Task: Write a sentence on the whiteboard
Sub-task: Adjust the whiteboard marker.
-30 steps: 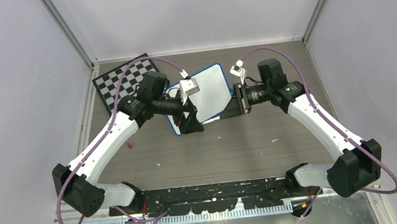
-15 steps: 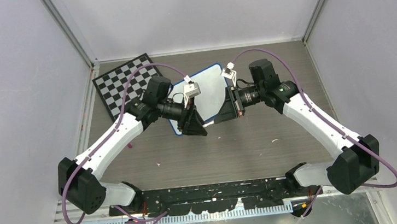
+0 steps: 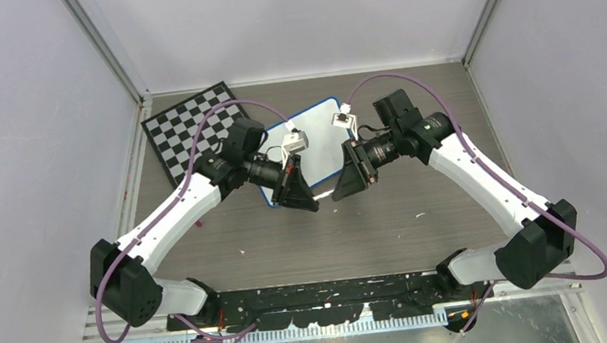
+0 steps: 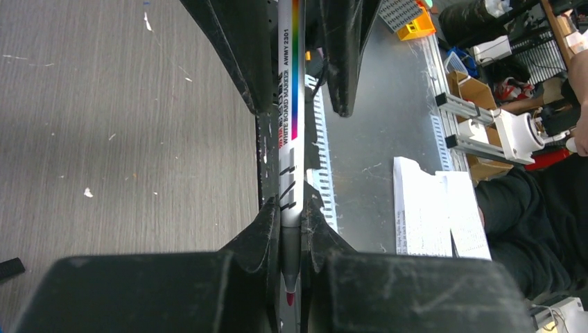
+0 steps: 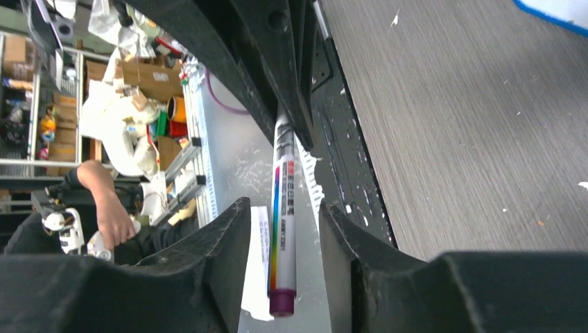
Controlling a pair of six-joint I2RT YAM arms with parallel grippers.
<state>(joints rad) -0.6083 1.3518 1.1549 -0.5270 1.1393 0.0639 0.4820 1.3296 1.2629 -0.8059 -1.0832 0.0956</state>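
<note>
Item 1. White rainbow-striped marker pen: clamped in the closed left gripper.
Item 2. Right gripper: jaws parted around the marker's rear end, not touching it.
Item 3. Blue-framed white whiteboard: near the far edge of the grey wood-grain table.

Operator: What obstructs the bench?
Technician: The left pincer and right pincer meet tip to tip just before the near edge of the whiteboard, bridged by a marker. The chessboard occupies the far-left corner. Walls close three sides.
Operator: Passable routes?
Technician: The strip between the arm bases and both pincers; also the right side, beyond the right arm.
</note>
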